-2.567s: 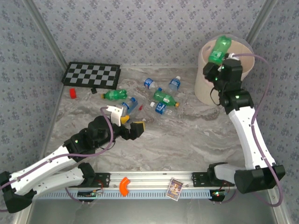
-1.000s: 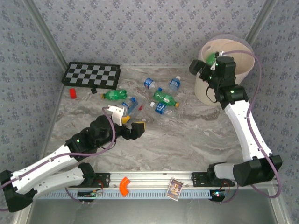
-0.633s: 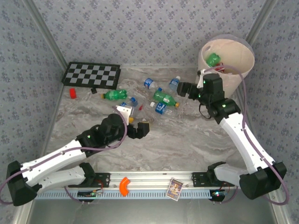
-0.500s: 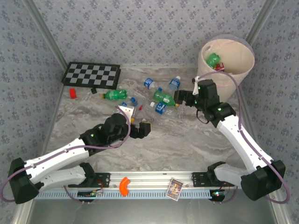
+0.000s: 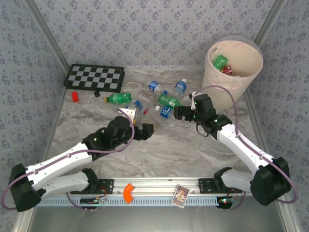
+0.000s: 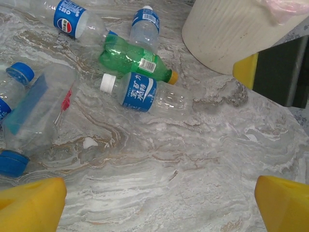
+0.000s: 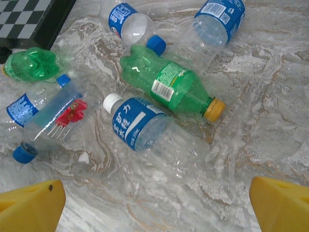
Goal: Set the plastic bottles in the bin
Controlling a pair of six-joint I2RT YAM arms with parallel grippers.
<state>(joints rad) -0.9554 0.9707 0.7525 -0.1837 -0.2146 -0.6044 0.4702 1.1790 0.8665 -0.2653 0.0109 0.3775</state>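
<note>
Plastic bottles are now split between two places. A green bottle [image 5: 220, 62] is seen lying inside the bin [image 5: 216, 86] at the far right, beside a red-labelled one [image 5: 228, 71], while about seven are left scattered on the marble table [image 5: 193, 145] in the middle.

A moment ago that green bottle was held by the right gripper above the bin's rim. It has since been let go, and the right arm has been swung down and to the left, away from the bin. The right gripper [image 5: 177, 112] is now placed low over the table, just right of the cluster, with its jaws spread wide and nothing between them. In the right wrist view a white-capped bottle [image 7: 140, 126] with a blue label and a green bottle with a yellow cap [image 7: 169, 87] are framed ahead of the fingertips, the two touching each other.

The left gripper [image 5: 139, 122] has stayed close to the same cluster, at the near left. Its jaws are likewise spread and empty, and a crushed clear bottle [image 6: 38, 104] is seen just ahead on its left.

One more bottle is thus counted as delivered, and the next pick is judged to be in preparation, most likely the white-capped bottle. Since both arms are aimed at the same small group, a collision is to be guarded against, and the touching green bottle may be nudged when the jaws are closed.
</note>
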